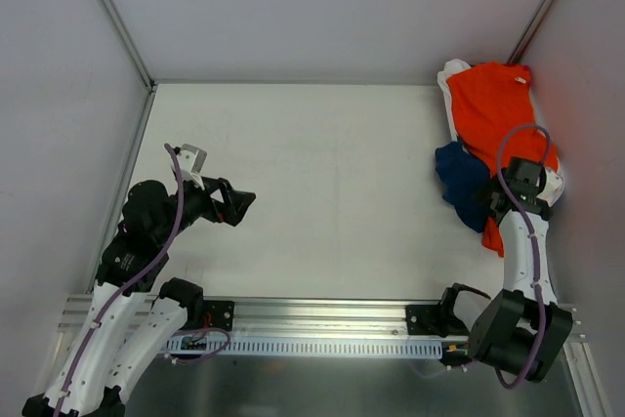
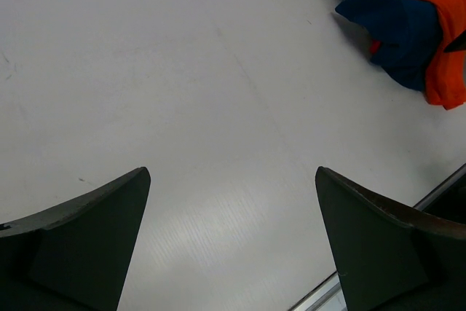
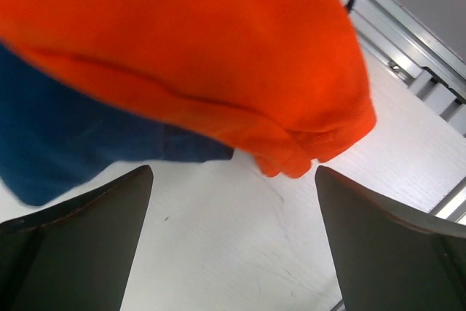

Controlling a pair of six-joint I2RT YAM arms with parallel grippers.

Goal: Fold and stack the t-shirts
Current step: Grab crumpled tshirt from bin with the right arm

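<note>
The t-shirts lie in a loose heap at the table's right edge. The bright orange one (image 1: 498, 109) is on top, a navy blue one (image 1: 462, 178) sticks out at its left, and a white one (image 1: 450, 75) shows at the far end. My right gripper (image 1: 500, 204) hangs over the near end of the heap, open. In the right wrist view its jaws (image 3: 233, 180) hold nothing, and the orange hem (image 3: 291, 143) and navy cloth (image 3: 65, 143) lie just ahead. My left gripper (image 1: 242, 204) is open over bare table at the left, (image 2: 233, 180) far from the shirts.
Grey walls enclose the white table (image 1: 322, 173) on three sides, and the right wall stands close behind the heap. An aluminium rail (image 1: 322, 314) with both arm bases runs along the near edge.
</note>
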